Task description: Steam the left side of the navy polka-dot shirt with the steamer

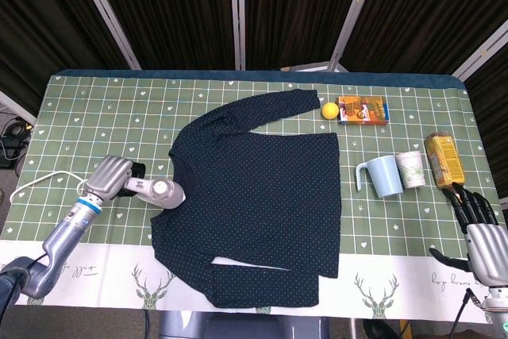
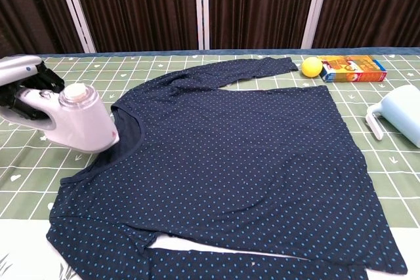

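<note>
Left hand grips the steamer at the shirt's left edge. Right hand hangs empty, fingers spread, over the green surface's right edge.

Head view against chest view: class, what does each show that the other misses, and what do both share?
Only the head view shows the right hand, open, the paper cup, the yellow carton and the steamer's white cord. The chest view shows nothing extra. Both show the left hand holding the steamer at the navy polka-dot shirt, the yellow ball, the orange box and the blue mug.
</note>
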